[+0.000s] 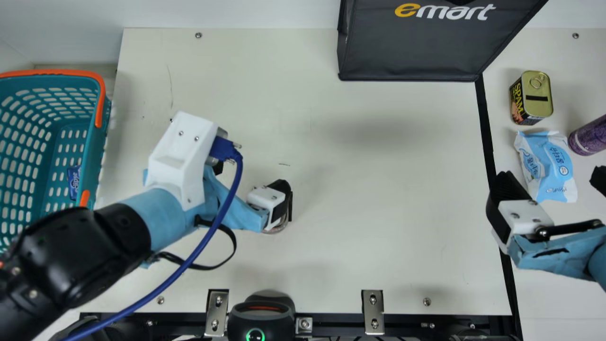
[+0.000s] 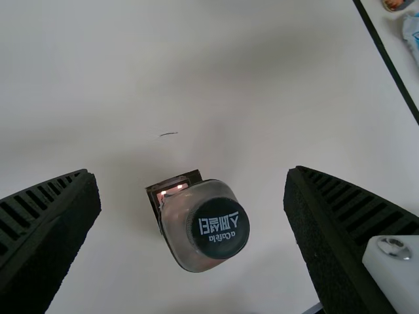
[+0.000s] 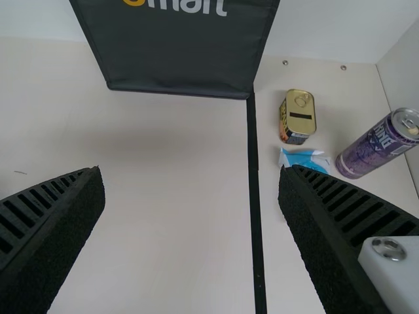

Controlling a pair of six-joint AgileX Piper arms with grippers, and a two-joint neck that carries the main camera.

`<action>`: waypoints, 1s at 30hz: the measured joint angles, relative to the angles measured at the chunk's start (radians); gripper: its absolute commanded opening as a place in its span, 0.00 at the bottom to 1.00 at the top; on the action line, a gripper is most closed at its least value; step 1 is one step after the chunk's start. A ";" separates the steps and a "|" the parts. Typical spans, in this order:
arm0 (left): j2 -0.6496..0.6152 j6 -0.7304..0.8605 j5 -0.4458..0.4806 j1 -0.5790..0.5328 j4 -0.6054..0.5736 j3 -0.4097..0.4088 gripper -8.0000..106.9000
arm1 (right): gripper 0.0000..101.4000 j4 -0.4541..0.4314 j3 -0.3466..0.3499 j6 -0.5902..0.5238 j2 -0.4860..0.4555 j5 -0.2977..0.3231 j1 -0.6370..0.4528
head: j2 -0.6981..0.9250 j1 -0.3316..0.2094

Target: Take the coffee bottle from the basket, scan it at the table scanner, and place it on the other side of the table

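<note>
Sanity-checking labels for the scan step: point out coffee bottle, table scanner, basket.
Coffee bottle (image 2: 220,229): left wrist view, on its dark cap.
Table scanner (image 1: 261,318): main view, on its black housing.
Basket (image 1: 94,151): main view, on its teal side wall.

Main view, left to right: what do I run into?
Teal basket → left arm's tool, open → dark shopping bag → purple can at the right edge.
</note>
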 measured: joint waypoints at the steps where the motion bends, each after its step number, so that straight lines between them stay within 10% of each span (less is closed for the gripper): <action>1: 0.002 -0.041 0.000 -0.019 0.032 0.004 0.85 | 0.94 0.000 0.000 0.000 0.000 0.000 0.000 | 0.000 0.002; 30: 0.121 -0.806 0.116 -0.365 0.554 0.084 0.85 | 0.94 0.000 0.000 0.000 0.000 0.000 0.000 | 0.000 0.000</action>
